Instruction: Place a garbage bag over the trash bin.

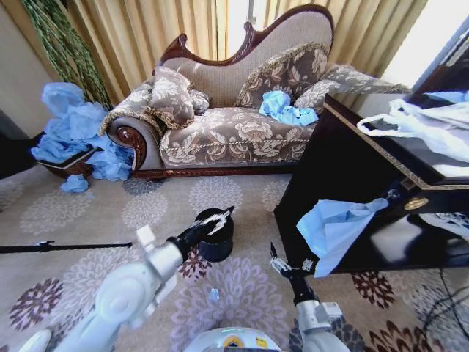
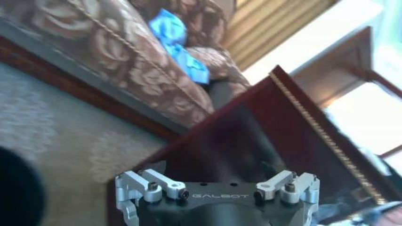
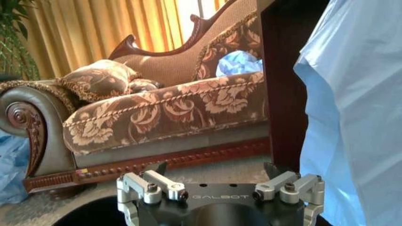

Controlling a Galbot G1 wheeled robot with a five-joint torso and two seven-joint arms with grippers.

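Garbage bag (image 1: 333, 233) draped off dark counter (image 1: 352, 176) edge, apart from trash bin (image 1: 218, 246) on carpet (image 1: 88, 213); left gripper (image 1: 218, 218) over bin rim, right gripper (image 1: 290, 265) just beside bag, both jaws spread open, empty.

One black trash bin (image 1: 217, 235) stands on the carpet near the middle. Two tools show: the left tool (image 1: 218, 218) over the bin, the right tool (image 1: 287, 267) nearer. One light-blue garbage bag (image 1: 333, 229) hangs at the dark worktop (image 1: 344, 165) on the right. One sofa (image 1: 234, 125) stands far, carrying three cushions and one blue bag (image 1: 286, 108). One heap of blue bags (image 1: 77, 136) sits far left.
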